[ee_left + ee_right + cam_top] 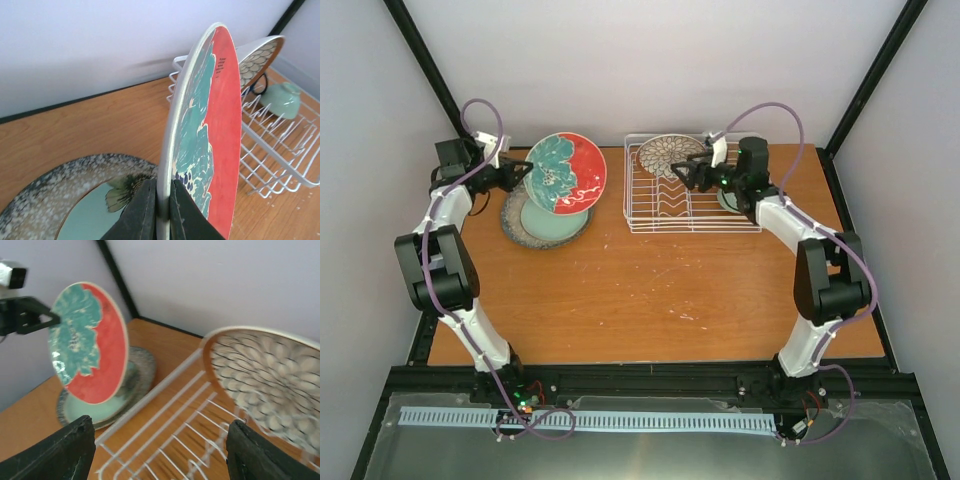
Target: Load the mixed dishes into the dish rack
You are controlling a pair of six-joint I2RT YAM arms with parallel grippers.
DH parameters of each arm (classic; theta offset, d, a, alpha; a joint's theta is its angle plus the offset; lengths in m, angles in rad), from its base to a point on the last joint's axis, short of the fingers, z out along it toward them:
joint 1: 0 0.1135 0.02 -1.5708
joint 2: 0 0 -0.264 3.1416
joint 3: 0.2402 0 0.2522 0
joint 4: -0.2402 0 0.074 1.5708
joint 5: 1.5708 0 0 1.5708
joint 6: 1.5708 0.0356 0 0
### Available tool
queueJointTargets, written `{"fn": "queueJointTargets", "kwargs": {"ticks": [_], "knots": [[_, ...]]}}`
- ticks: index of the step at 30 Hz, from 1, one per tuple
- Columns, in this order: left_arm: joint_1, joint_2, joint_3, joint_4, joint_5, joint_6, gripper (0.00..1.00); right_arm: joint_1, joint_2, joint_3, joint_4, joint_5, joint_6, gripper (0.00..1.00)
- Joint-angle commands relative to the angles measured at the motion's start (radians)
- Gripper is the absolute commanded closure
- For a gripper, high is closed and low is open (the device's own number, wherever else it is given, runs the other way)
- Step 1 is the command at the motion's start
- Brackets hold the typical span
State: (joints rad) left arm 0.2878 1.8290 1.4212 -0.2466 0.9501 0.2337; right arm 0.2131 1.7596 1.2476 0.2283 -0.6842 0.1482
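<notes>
My left gripper [525, 172] [161, 189] is shut on the left edge of a red and teal flowered plate [568, 172] [210, 130] [90, 345], holding it upright above the pale teal plate [548, 222] [85, 215]. The teal plate lies on the speckled grey plate [513, 222] [50, 180]. The white wire dish rack [690, 215] [280, 150] [170, 400] holds the petal-patterned plate [668, 155] [260, 375] upright at its back left. My right gripper [682, 172] [160, 442] is open and empty over the rack, beside that plate. The pale green cup [282, 98] lies upside down in the rack. The blue mug is out of view.
Black frame posts [425, 70] stand at the back corners by the white walls. The stacked plates sit at the table's back left, a short gap left of the rack. Bare wooden tabletop [650, 290] stretches in front of both.
</notes>
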Motion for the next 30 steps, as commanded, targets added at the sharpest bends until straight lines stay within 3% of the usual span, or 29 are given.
{"fn": "queueJointTargets", "kwargs": {"ticks": [1,7,10,16,26,28,30], "knots": [[0.000,-0.049,0.060,0.166,0.231,-0.067,0.99,0.041,0.077,0.094,-0.008,-0.215,-0.076,0.28],[-0.006,-0.022,0.089,0.261,0.373,-0.155,0.99,0.086,0.146,0.228,-0.175,-0.334,-0.160,0.27],[-0.028,-0.008,0.116,0.277,0.409,-0.175,0.99,0.110,0.191,0.339,-0.338,-0.351,-0.260,0.27],[-0.105,0.022,0.157,0.249,0.427,-0.168,0.99,0.153,0.268,0.474,-0.504,-0.363,-0.336,0.27],[-0.160,0.030,0.157,0.267,0.459,-0.195,0.99,0.182,0.321,0.549,-0.535,-0.360,-0.335,0.28],[-0.175,0.032,0.155,0.284,0.461,-0.209,0.99,0.189,0.337,0.570,-0.529,-0.375,-0.323,0.34],[-0.191,0.037,0.153,0.298,0.456,-0.218,0.99,0.193,0.344,0.576,-0.505,-0.388,-0.304,0.50]]}}
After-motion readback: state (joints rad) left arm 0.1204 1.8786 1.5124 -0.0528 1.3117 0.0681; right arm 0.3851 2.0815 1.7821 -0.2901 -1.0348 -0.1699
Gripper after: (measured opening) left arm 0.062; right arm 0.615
